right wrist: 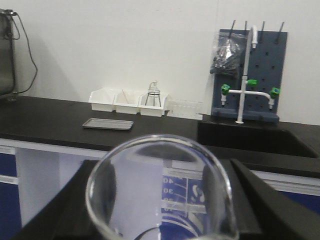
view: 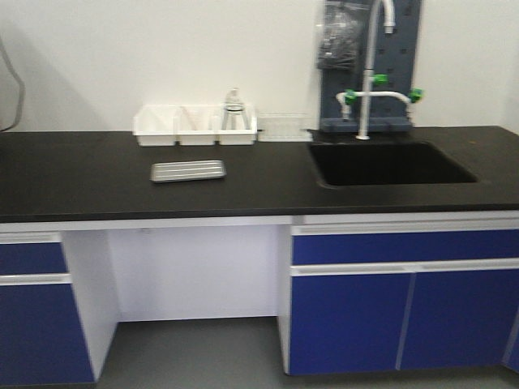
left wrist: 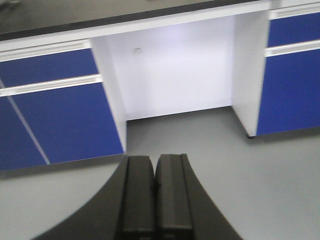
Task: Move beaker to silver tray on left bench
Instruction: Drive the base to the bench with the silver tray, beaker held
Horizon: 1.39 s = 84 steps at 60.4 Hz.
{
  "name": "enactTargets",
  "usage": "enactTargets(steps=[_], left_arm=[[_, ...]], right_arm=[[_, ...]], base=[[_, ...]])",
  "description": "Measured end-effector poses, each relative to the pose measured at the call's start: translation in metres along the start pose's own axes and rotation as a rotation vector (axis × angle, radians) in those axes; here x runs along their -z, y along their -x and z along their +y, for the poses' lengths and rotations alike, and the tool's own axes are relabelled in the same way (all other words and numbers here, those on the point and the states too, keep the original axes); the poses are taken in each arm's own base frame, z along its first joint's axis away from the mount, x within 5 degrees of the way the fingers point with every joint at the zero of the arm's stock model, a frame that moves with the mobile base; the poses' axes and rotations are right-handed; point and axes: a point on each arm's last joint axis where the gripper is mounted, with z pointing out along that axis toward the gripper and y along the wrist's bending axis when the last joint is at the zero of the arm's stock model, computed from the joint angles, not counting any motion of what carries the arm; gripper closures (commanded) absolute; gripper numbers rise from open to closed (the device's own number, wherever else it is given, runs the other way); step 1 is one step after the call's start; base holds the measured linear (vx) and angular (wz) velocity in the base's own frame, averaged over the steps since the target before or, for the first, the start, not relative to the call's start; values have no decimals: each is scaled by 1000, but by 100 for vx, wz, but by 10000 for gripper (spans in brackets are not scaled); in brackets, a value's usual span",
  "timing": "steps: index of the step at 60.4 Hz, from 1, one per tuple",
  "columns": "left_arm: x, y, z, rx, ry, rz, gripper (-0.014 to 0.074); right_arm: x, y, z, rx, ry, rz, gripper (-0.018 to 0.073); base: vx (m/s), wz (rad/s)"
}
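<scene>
The silver tray lies flat on the black top of the left bench, left of the sunken sink; it also shows in the right wrist view. My right gripper is shut on the clear glass beaker, which fills the bottom of the right wrist view, held in front of the bench and higher than its top. My left gripper is shut and empty, pointing at the grey floor before the knee gap under the bench. Neither gripper shows in the front view.
White plastic bins stand at the back of the bench, with a flask on a tripod in them. A white gooseneck tap and grey pegboard stand behind the sink. Blue cabinet fronts flank the knee gap.
</scene>
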Motion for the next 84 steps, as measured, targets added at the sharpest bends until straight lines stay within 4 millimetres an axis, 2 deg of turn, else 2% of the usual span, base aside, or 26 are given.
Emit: enactTargets(steps=[49,84], left_arm=[[0,0,0,0,0,0,595],[0,0,0,0,0,0,595]], right_arm=[[0,0,0,0,1,0,571],[0,0,0,0,1,0,571]], base=[[27,42],[45,13]])
